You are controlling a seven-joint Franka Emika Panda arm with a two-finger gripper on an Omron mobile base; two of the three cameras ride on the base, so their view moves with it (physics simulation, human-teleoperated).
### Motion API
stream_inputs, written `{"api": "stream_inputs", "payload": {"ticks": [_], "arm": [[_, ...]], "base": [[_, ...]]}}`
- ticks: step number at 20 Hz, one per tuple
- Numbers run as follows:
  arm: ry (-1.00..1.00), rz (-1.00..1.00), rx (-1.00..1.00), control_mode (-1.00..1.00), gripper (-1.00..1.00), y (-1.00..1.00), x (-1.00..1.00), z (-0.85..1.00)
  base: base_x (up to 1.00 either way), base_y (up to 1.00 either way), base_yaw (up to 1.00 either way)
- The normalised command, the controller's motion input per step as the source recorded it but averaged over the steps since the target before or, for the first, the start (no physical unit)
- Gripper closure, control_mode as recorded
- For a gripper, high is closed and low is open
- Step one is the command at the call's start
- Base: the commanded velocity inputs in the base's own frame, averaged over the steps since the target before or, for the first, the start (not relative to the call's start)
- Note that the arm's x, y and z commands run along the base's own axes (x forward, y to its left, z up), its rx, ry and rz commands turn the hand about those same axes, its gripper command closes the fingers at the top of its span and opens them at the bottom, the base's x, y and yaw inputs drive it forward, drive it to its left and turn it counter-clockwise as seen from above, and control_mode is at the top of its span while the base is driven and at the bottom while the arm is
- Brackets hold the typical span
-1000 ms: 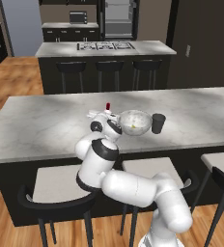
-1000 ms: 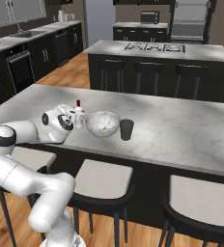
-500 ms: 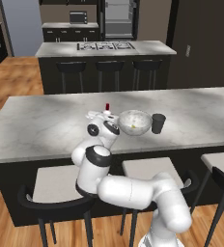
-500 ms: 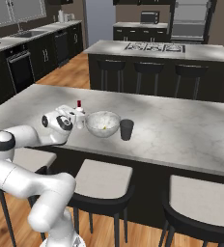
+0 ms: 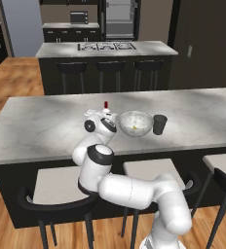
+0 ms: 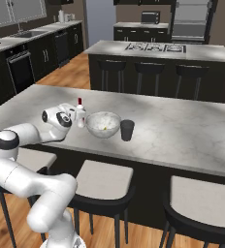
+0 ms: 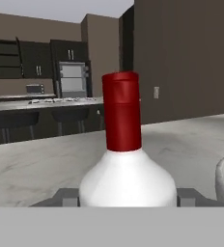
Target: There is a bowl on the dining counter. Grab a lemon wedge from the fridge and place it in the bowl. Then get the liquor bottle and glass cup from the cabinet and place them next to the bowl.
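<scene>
The liquor bottle (image 5: 106,113), white with a red cap, stands upright on the dining counter (image 5: 47,131) just left of the bowl (image 5: 135,123). My gripper (image 5: 105,116) reaches in from the left, and its fingers sit against both sides of the bottle's body (image 7: 126,144). A small yellow lemon wedge (image 6: 104,128) lies in the bowl (image 6: 104,124). The dark glass cup (image 5: 159,124) stands close to the bowl's right side. From the right base view, bottle (image 6: 79,114), bowl and cup (image 6: 127,130) form a row, with the gripper (image 6: 78,116) at the bottle.
Dark stools (image 5: 61,187) line the counter's near edge below the arm. Behind the counter is the marble island with stove burners (image 5: 105,48) and more stools. A pale shelved opening shows at the far back wall (image 5: 120,19). Bare marble stretches right of the cup (image 6: 182,131).
The arm's elbow has shifted slightly. The hand stays at the bottle, and the bottle has moved slightly with it; the bowl and cup have not moved.
</scene>
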Motion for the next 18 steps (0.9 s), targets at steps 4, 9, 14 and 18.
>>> {"api": "stream_inputs", "payload": {"ticks": [4,9,14,18], "arm": [[0.00,0.00,0.00,-1.00,-1.00,0.05,0.00,-0.03],[0.00,0.00,0.00,-1.00,-1.00,0.00,0.00,0.00],[0.00,0.00,0.00,-1.00,-1.00,0.00,0.00,0.00],[-0.02,0.00,0.00,-1.00,-1.00,0.00,-0.01,0.18]], "base": [[0.00,0.00,0.00],[0.00,0.00,0.00],[0.00,0.00,0.00],[0.00,0.00,0.00]]}}
